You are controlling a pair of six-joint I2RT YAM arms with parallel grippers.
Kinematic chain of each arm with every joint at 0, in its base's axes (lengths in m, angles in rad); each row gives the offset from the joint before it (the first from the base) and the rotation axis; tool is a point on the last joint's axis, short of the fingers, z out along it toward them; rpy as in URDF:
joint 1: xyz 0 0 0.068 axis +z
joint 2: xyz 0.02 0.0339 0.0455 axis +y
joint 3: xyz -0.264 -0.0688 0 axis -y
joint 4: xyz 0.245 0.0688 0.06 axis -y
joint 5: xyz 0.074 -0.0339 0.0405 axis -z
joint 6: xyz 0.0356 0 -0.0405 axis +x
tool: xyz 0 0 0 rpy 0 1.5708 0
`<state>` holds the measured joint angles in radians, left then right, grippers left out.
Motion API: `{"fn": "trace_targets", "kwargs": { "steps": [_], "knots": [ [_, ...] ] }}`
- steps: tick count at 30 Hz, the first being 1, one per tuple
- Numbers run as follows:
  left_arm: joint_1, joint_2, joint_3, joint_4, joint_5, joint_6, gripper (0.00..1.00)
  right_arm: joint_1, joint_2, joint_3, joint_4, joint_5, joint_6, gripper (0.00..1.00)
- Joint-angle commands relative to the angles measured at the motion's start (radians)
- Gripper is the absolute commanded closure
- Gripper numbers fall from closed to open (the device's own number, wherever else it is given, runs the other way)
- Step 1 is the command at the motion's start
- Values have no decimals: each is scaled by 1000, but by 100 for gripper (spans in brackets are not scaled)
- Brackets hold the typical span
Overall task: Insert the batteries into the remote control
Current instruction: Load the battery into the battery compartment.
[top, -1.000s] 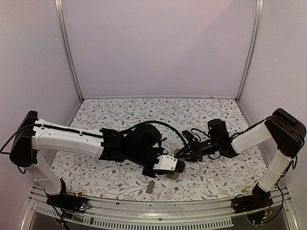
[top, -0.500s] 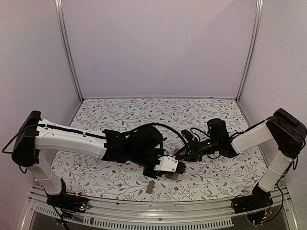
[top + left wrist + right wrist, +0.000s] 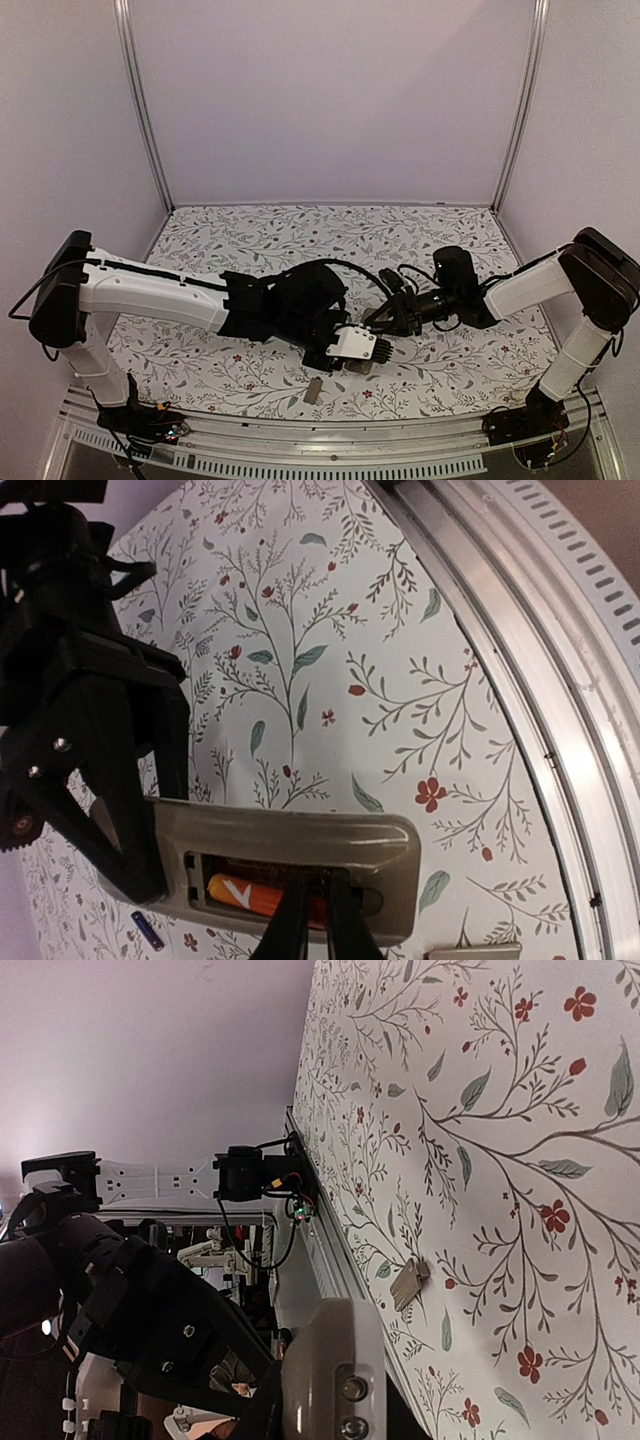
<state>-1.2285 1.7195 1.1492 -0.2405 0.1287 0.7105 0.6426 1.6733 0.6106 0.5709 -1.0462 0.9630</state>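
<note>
The remote control (image 3: 300,838) hangs just above the table, grey-beige back up, its battery recess showing. An orange-red battery (image 3: 240,896) lies in that recess. My left gripper (image 3: 310,920) is shut, fingertips together and resting on the battery's near part. My right gripper (image 3: 335,1410) is shut on the remote control (image 3: 325,1370), its black fingers (image 3: 110,810) clamping the remote's far end. From the top view the left gripper (image 3: 372,350) and right gripper (image 3: 385,325) meet near the front middle of the table, and the remote is mostly hidden under them.
A small flat grey cover plate (image 3: 312,390) lies on the floral table close to the front metal rail (image 3: 330,440); it also shows in the right wrist view (image 3: 410,1285). A tiny dark blue cylinder (image 3: 147,930) lies on the table below the remote.
My left gripper's fingers have closed together, and the left arm has shifted slightly right and lower over the remote. The right arm has barely moved.
</note>
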Motion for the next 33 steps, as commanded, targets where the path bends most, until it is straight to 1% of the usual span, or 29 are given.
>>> {"fn": "trace_targets", "kwargs": {
  "steps": [1, 8, 12, 16, 21, 24, 26, 29, 33],
  "knots": [
    [-5, 40, 12, -22, -44, -1, 92, 20, -45, 18, 15, -46, 3, 100],
    [13, 52, 8, -26, -44, -22, 93, 20, -74, 16, 18, -54, 3, 100],
    [28, 59, 21, -38, -59, -63, 93, 20, -96, 8, 23, -56, 0, 100],
    [36, 66, 24, -73, -71, -80, 96, 21, -133, 3, 45, -64, 7, 100],
    [40, 62, 20, -105, -29, -98, 100, 20, -185, 9, 56, -69, 11, 100],
    [41, 55, 13, -115, -35, -112, 100, 21, -203, 11, 54, -64, 13, 100],
    [43, 32, 2, -90, -40, -126, 100, 20, -199, 10, 47, -53, 14, 100],
    [41, -26, -1, -34, -25, -161, 96, 13, -178, 4, 32, -27, 4, 100],
    [26, -116, 0, 61, -10, -192, 82, -4, -135, 1, 9, 4, -23, 100]
  ]
}}
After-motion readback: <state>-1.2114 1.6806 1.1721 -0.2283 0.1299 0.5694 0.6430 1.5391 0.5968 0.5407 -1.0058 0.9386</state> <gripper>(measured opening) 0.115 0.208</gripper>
